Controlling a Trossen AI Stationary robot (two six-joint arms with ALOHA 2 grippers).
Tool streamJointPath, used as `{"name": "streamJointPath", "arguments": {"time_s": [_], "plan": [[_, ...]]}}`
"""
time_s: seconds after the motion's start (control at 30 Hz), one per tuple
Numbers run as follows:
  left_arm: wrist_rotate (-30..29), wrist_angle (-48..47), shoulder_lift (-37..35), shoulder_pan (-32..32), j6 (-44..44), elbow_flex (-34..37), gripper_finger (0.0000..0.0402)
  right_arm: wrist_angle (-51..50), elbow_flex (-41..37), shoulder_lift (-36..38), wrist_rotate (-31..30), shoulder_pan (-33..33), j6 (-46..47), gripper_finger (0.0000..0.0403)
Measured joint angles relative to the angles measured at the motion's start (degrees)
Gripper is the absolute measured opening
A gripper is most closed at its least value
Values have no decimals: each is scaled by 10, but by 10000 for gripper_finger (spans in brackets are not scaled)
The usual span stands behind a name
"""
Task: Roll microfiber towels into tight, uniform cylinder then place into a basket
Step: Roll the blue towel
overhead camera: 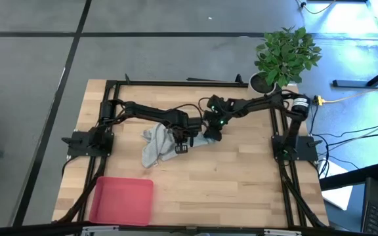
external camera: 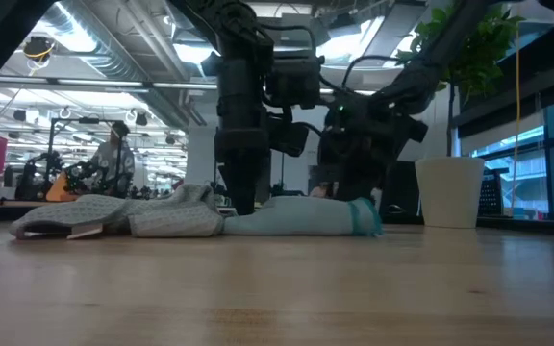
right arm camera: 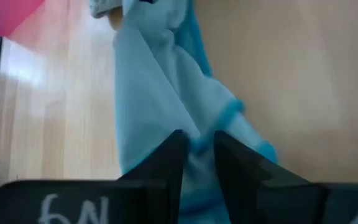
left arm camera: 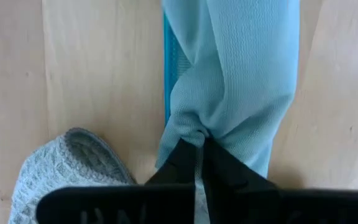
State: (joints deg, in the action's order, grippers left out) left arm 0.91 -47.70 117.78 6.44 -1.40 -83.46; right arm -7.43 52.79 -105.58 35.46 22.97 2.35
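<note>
Two soft microfiber towels lie mid-desk: one crumpled light grey towel and one pale blue-teal towel stretched beside it, touching. The left gripper is pinched closed on one end of the blue-teal towel; the right gripper is nearly closed, over the opposite end. One shallow pink-red plastic basket sits well apart at the wooden desk front corner. One white plant pot stands at the far corner.

blue towel pale teal, ribbed | grey towel lt grey | basket pink-red
</note>
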Motion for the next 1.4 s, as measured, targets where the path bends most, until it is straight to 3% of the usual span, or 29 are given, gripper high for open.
{"name": "streamJointPath", "arguments": {"time_s": [0.57,0.73,1.0,1.27,1.4], "plan": [[2,1,1,-3,0,0,0,-233,0,253,-210,12,-73,84],[-1,4,1,-8,0,1,0,-219,-47,350,-211,-27,-93,84],[-2,8,1,-14,2,1,0,-113,-150,473,-210,-122,-125,84],[2,22,1,-28,0,1,0,-59,-190,502,-210,-201,-185,84],[3,26,1,-33,-9,1,0,-35,-192,499,-239,-219,-191,84]]}}
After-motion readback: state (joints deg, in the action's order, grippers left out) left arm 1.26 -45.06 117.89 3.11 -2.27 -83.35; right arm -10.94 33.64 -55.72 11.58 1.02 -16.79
